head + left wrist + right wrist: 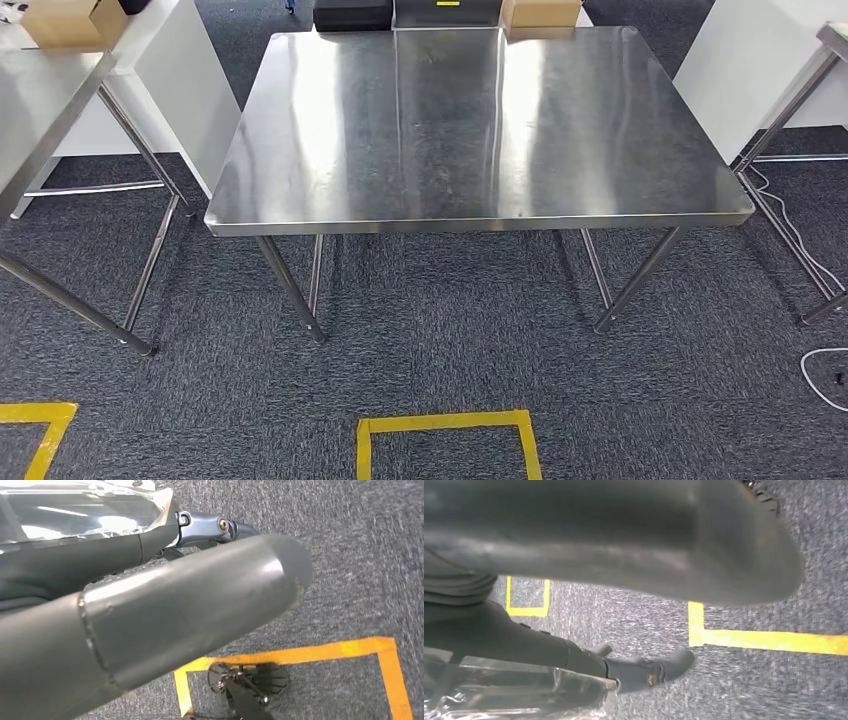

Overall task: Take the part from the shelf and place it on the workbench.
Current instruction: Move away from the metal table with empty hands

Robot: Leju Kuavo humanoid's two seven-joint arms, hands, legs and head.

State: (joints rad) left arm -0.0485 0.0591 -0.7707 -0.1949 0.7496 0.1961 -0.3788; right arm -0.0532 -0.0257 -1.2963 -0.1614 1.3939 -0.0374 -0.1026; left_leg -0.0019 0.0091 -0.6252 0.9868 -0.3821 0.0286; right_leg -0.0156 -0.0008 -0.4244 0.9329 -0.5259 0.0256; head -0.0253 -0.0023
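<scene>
head view: the steel desk [480, 130] stands bare at 12 o'clock, ready to take the part, with a yellow tape square [447, 440] on the carpet at 6 o'clock (likely a standing mark).

left wrist view: the left hand [165, 615] hangs over the carpet, its fingers [220, 527] open and holding nothing, clear plastic wrapped on the hand itself.

right wrist view: the right hand [614, 540] does likewise, fingers [649, 670] open and empty.
</scene>
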